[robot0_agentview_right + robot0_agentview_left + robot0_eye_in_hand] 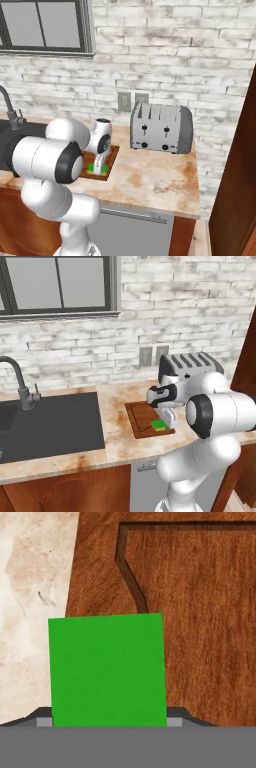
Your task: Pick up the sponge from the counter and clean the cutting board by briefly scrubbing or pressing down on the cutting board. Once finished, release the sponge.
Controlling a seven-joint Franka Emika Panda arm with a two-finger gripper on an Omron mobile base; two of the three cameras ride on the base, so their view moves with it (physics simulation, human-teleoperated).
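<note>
- End effector (167,418) of mine points down over the near right corner of the cutting board (142,415), with the sponge (159,425) clamped between its fingers; in the hand view the green block (107,669) sits squarely between the two tips, so I read this as a grasp on it.
- Sponge is at that corner of the cutting board, partly reaching past the board's edge over the desk (117,441); whether it presses on the wood or hangs just above, I cannot tell.
- Picking up looks done: the sponge is off the desk and brought to the board.
- Scrubbing seems the step in hand, judging by how low I am.
- Left to do: finish the press or scrub, then let the sponge go.
</note>
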